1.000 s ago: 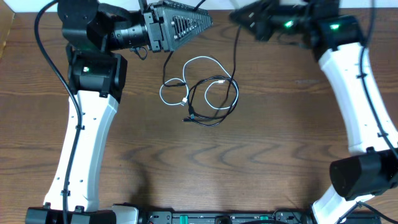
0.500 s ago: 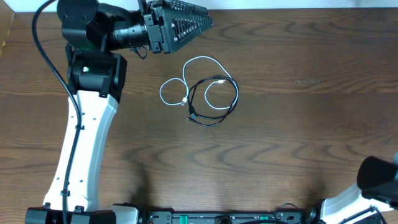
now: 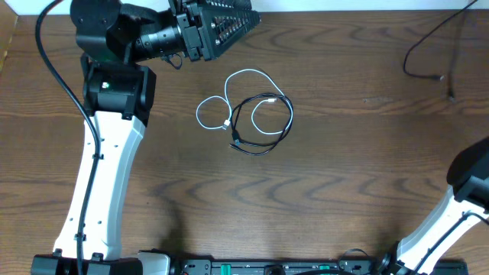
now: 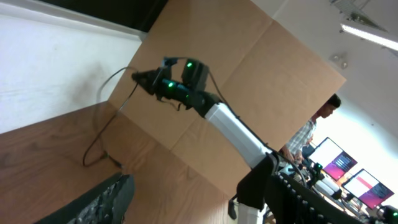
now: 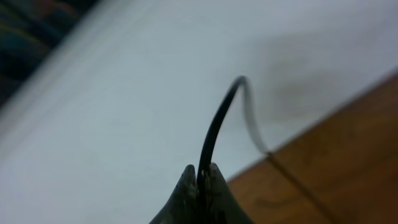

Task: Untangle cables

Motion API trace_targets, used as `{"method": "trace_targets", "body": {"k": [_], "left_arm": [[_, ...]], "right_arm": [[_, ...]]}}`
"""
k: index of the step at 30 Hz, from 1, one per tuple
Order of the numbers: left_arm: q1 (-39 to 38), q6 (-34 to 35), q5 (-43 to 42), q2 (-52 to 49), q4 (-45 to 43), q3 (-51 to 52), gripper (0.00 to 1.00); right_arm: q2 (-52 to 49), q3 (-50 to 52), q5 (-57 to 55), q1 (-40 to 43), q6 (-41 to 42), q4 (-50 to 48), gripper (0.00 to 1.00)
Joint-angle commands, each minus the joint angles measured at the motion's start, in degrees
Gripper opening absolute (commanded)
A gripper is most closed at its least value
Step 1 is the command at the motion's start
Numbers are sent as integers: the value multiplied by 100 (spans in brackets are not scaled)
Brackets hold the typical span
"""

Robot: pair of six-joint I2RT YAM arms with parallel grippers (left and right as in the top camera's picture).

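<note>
Mid-frame, white cord [image 3: 248, 71] and black cord [image 3: 291, 116] overlap in loops; right fingers [image 5: 184, 193], off-frame overhead, pinch a blurry black cable [image 5: 214, 130]; left fingers [image 4: 107, 199] parted.

You're in a lab or office: beyond your wood desk [image 3: 344, 168] stand lit monitors [image 4: 341, 169], a person [image 4: 309, 134], ceiling strip lights [image 4: 371, 35].

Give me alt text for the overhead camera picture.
A white cable and a black cable lie looped together on the table. The left fingers hover at the top edge; another thin black cord trails across the top right corner.
</note>
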State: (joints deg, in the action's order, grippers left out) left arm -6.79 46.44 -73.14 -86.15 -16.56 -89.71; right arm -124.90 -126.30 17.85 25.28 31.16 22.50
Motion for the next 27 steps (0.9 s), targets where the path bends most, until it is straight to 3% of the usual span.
{"method": "trace_targets", "body": {"k": [1,2,4,6,7,16,22,26,27], "left_arm": [[13,-101,37,39,7,-52,72],[13,-101,35,39,20,-52,72],[13,-101,37,39,101,-50,72],[13,-101,33,37,133,-50,72],[13,-105,35,35,249,-50,72],[13,-658,33,28,769,-31,72],[13,-1510,94,9,1429,-2,84],[-17,-2367,1840,-68,3206,-2,84],[-79,-2702,2651,-109,3742,-2,84]], "right_arm": [[-356,-44,-671,17,-44,280,1],[-474,-44,-774,17,-50,404,2],[-673,-44,-852,17,-122,667,31],[-815,-44,-850,24,-214,977,80],[-914,-44,-855,31,-221,1342,99],[-518,-46,-892,55,-247,2804,99],[210,-46,-297,17,-546,3042,99],[382,-44,944,-308,-1318,3322,99],[363,-44,992,-444,-1357,3462,99]]}}
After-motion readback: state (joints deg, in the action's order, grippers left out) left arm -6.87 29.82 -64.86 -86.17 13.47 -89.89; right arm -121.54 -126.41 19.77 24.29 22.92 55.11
